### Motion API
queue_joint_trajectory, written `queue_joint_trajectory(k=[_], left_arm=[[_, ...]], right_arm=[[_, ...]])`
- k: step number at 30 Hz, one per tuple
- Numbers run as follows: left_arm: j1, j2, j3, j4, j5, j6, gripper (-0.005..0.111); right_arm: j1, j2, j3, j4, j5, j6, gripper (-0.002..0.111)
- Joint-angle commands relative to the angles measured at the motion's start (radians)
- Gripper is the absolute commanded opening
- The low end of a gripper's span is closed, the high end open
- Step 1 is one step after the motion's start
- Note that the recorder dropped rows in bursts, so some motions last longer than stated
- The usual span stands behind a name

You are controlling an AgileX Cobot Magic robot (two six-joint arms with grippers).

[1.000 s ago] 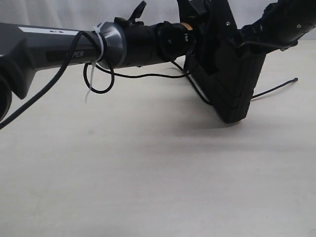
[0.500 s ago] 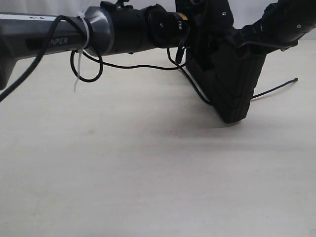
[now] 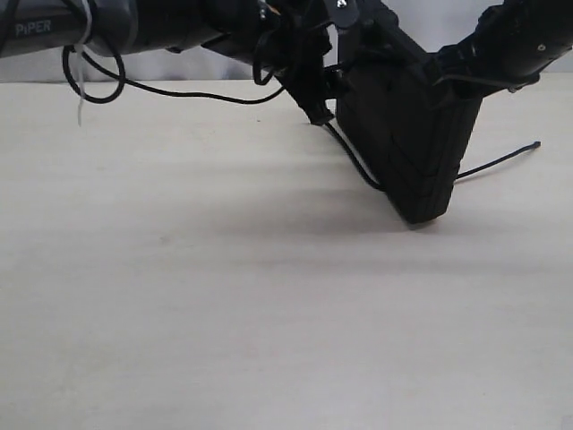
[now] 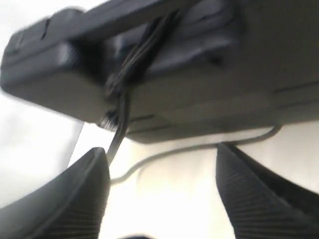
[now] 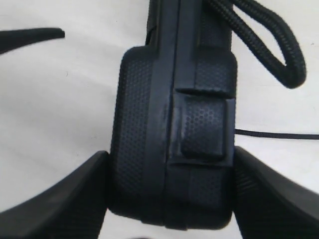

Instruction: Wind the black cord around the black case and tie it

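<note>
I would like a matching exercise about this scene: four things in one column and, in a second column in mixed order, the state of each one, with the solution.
Things:
1. black case
2. black cord
3. left gripper
4. right gripper

States:
A. fingers apart, nothing between them
B. tilted, one corner resting on the table
C. fingers pressed on both sides of the case
D. thin, one end lying on the table beside the case

Pairs: 1-B, 2-D, 3-A, 4-C
</note>
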Motion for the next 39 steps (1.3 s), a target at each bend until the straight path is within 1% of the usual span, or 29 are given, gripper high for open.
queue_joint_trajectory(k=[1,4,5,6,7,9,12,14,16,25,30,35,39], left_arm=[[0.047,0.022,-0.006,-0.008,0.007,-0.058,0.052],[0.059,0.057,-0.006,-0.008,-0.022,-0.067,0.036],[0.059,0.073,-0.006,-0.008,-0.048,-0.067,0.032],[0.059,0.084,-0.006,-0.008,-0.071,-0.067,0.03],[0.056,0.099,-0.006,-0.018,-0.103,-0.067,0.031],[0.047,0.126,-0.006,-0.033,-0.154,-0.067,0.036],[0.032,0.153,-0.006,-0.038,-0.234,-0.067,0.049],[0.028,0.17,-0.006,-0.036,-0.319,-0.065,0.057],[0.02,0.187,-0.006,-0.034,-0.426,-0.063,0.061],[0.008,0.233,-0.01,0.002,-0.562,-0.072,0.061],[0.001,0.235,-0.01,0.01,-0.577,-0.149,0.061],[-0.003,0.235,-0.01,0.027,-0.577,-0.276,0.061],[-0.003,0.235,-0.01,0.047,-0.575,-0.306,0.061]], right_arm=[[0.0,0.015,0.013,0.012,0.008,-0.011,0.004],[0.0,0.015,0.013,0.012,0.008,-0.021,0.004],[0.0,0.015,0.013,0.012,0.006,-0.021,0.004],[0.0,0.015,0.013,0.012,0.006,-0.021,0.004],[0.0,0.015,0.013,0.012,0.004,-0.021,0.004],[0.0,0.015,0.013,0.012,-0.003,-0.021,0.004],[0.0,0.015,0.013,0.012,-0.011,-0.021,0.004],[0.0,0.015,0.013,0.012,-0.016,-0.021,0.004],[0.0,0.015,0.013,0.012,-0.016,-0.025,0.004],[0.0,0.015,0.013,0.012,-0.025,-0.029,0.004],[0.0,0.015,0.013,0.004,-0.031,-0.029,0.004],[0.0,0.015,0.013,0.004,-0.037,-0.029,0.004],[0.0,0.015,0.013,0.004,-0.04,-0.029,0.004]])
